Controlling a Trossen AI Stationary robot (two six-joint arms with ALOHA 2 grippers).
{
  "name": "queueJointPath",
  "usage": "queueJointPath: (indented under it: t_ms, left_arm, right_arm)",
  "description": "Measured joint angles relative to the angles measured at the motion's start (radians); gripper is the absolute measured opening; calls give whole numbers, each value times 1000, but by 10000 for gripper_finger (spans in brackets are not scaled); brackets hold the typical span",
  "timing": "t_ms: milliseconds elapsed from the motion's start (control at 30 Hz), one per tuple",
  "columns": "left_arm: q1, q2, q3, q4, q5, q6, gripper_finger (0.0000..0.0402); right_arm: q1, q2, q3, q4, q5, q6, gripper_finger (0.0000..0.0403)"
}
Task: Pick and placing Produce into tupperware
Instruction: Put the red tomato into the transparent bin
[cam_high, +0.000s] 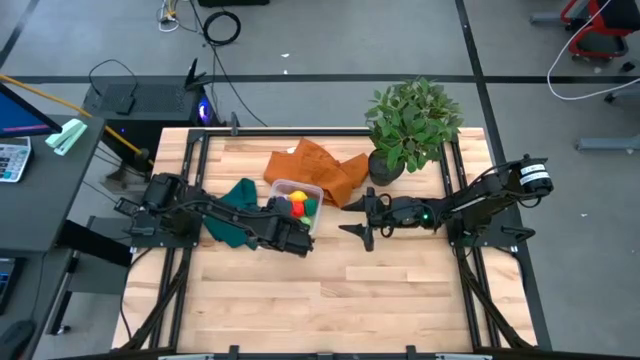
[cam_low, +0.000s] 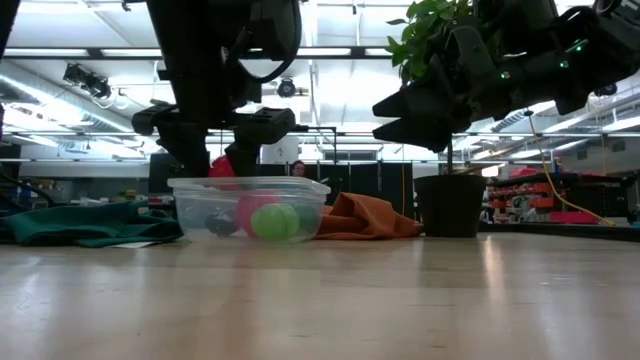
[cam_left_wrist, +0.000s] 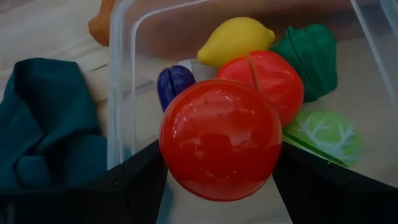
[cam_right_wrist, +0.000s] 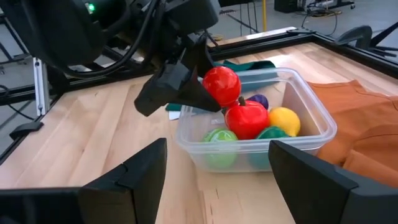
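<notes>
Left gripper (cam_right_wrist: 214, 93) clamped on red ball (cam_right_wrist: 221, 82), held over tupperware (cam_right_wrist: 311, 102) rim with five produce pieces just below; released here, it may bounce off red apple (cam_right_wrist: 247, 118) and out; right gripper (cam_high: 362, 222) hangs open nearby.

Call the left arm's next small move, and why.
Probably open the left tool and let go. It holds the glossy red round toy fruit above the clear plastic tupperware box, over the five pieces already inside. The right tool waits open beside the box.
</notes>
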Motion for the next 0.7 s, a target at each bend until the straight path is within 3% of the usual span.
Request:
queueJointPath:
  t_ms: [700]
  left_arm:
    - [3,0,0,1,0,-4,294]
  right_arm:
    - [0,0,0,-2,-10,10,242]
